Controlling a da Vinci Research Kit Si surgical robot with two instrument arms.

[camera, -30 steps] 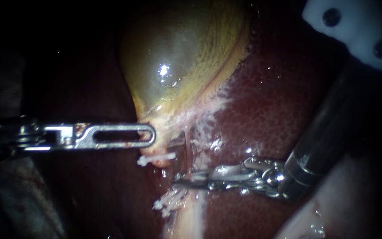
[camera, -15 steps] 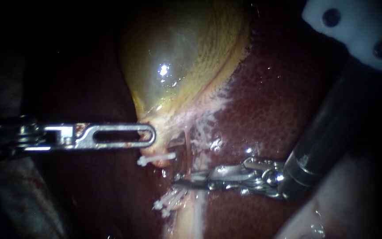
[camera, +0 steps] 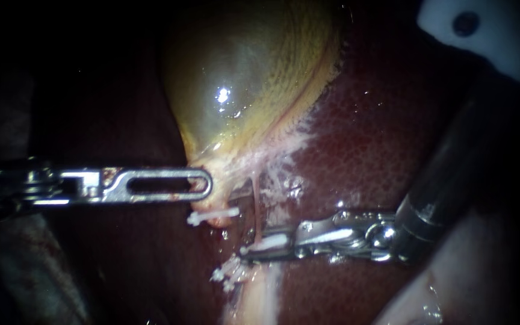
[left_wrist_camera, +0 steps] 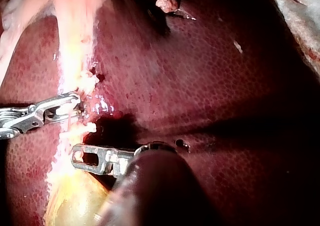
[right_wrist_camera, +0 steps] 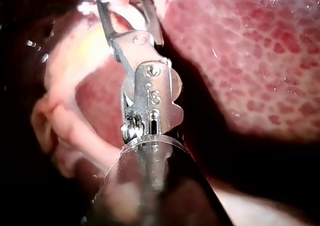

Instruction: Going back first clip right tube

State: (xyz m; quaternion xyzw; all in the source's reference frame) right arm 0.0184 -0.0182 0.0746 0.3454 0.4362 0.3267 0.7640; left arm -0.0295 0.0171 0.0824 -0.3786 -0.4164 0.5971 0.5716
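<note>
Now, right instrument [camera: 254, 247], slim steel jaws parted at pale tube [camera: 254, 204], white clip [camera: 212, 215], glossy mottled liver [camera: 362, 150]

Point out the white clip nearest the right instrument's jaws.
The middle clip, lying right at the open jaws of the right instrument. The upper clip sits under the tip of the left instrument; the lower clip lies farther below.
</note>
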